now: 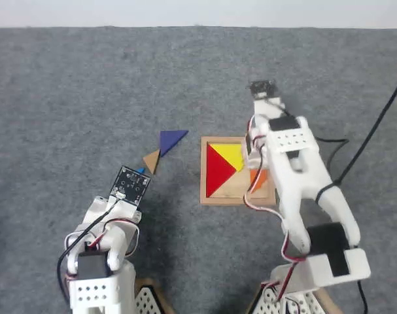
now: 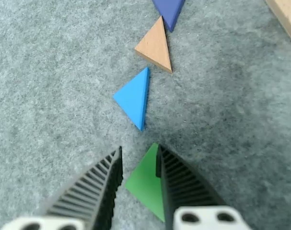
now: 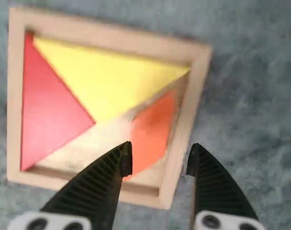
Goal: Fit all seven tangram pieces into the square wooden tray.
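Though partly under left tool (image 2: 139, 154), green square (image 2: 144, 186).

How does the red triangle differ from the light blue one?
Place: the red triangle sits in the wooden tray, edge to edge with the yellow triangle; the light blue triangle lies loose on the grey mat, between the tan triangle and the green square. Size: the red triangle looks clearly larger than the light blue triangle. Both are flat triangular pieces.
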